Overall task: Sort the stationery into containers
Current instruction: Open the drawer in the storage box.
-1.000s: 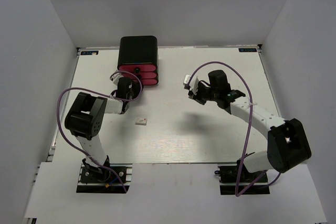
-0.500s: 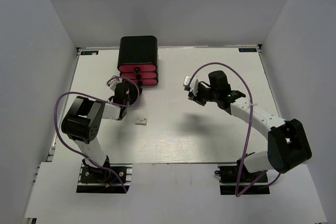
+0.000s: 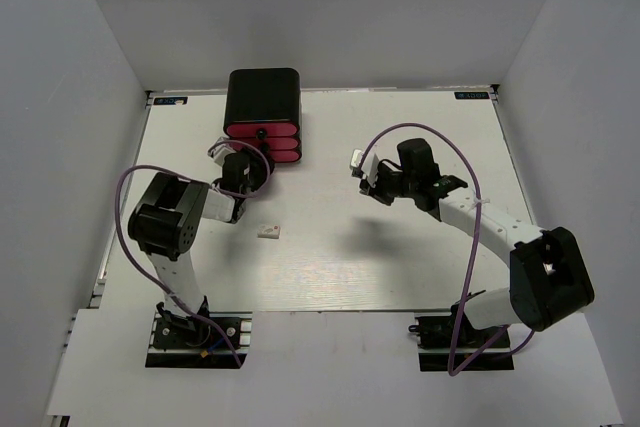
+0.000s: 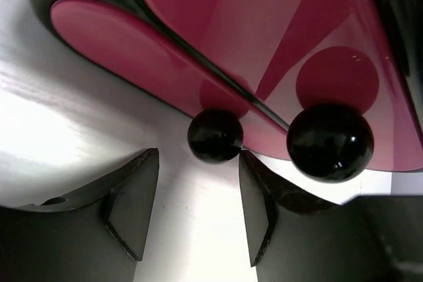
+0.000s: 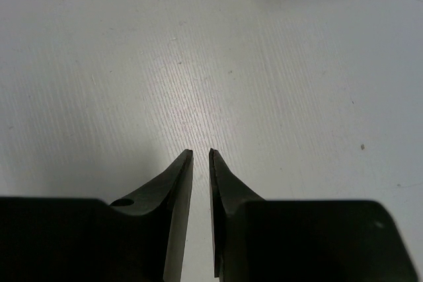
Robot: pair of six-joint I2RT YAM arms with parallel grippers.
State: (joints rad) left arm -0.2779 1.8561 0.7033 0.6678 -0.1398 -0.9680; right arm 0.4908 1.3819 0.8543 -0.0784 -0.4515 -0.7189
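My left fingers [image 4: 129, 196] stand wide and empty, a drawer knob [image 4: 215, 135] just ahead at twelve o'clock. The white block [image 3: 268, 231] lies on the table [image 3: 400, 257] at their five o'clock. My right fingers [image 5: 177, 196] are pinched together, empty.

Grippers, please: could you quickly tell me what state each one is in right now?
Left gripper: open, holding nothing, with a black drawer knob just ahead of its gap.
Right gripper: shut, holding nothing.
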